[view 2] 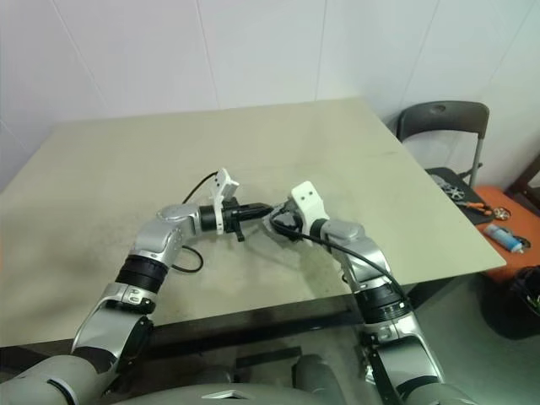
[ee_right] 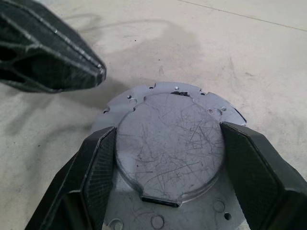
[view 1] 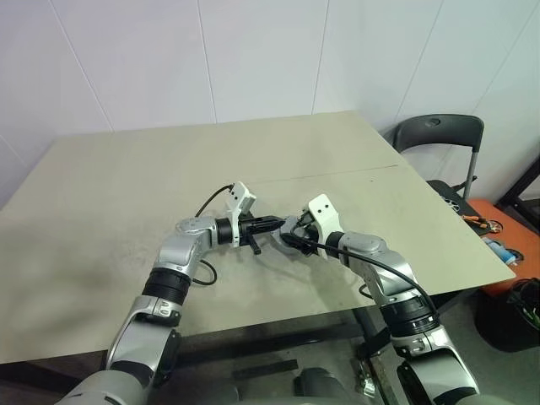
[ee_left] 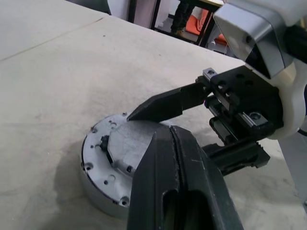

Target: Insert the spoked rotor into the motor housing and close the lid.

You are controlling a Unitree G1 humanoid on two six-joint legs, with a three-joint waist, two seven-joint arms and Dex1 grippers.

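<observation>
Nearest you, your right gripper (ee_right: pixel 163 167) is spreading its two black fingers wide around the raised round plate of the flat light-grey metal lid (ee_right: pixel 169 143), which is sitting on the squat silver-grey round motor housing (ee_left: pixel 98 184) at the near middle of the beige table (view 1: pixel 126 194). Whether those pads are actually touching the plate's edge or just flanking it is hard to say. Your left gripper (ee_left: pixel 165 136) is pointing in from the left with its fingers pressed together, holding nothing, its tip hovering over the lid just beside the right gripper's upper finger.

You are risking a clash between the two fingertips, since they are crowding the same small spot. You are also risking a lid that is sitting cocked: a push off-centre could tip it or skate the housing across the table.

The lid is hiding the housing's inside, so you are not seeing whether the rotor is seated, nor whether the lid is lying flush all round.
</observation>
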